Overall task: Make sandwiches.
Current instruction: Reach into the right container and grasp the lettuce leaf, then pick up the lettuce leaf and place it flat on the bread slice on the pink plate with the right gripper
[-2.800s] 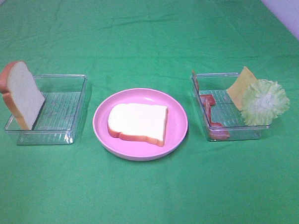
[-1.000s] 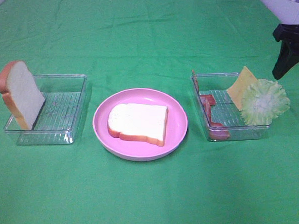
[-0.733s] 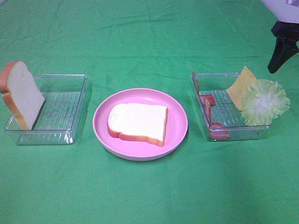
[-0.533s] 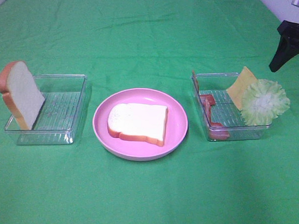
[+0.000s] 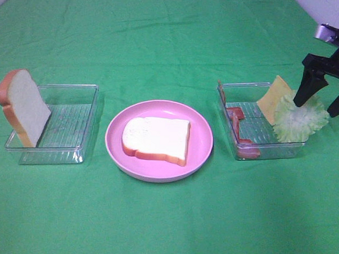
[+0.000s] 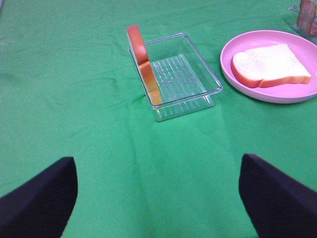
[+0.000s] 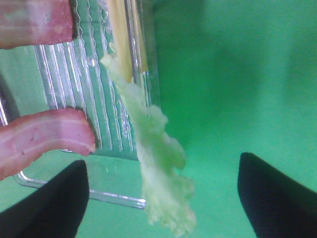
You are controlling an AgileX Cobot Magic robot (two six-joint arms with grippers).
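— Lettuce in the high view: where is it seen?
— At right of frame, propped on the outer rim of the right tray, beside the cheese; bacon is laid inside. The right gripper is held over it, jaws spread wide. One bread slice is laid flat on the pink plate at centre; a second slice is leaned upright at the left tray.
— And the left wrist view?
— The left gripper is shown wide open above the green cloth, apart from tray and plate.
— The right wrist view?
— Lettuce is seen between the spread fingers, untouched.
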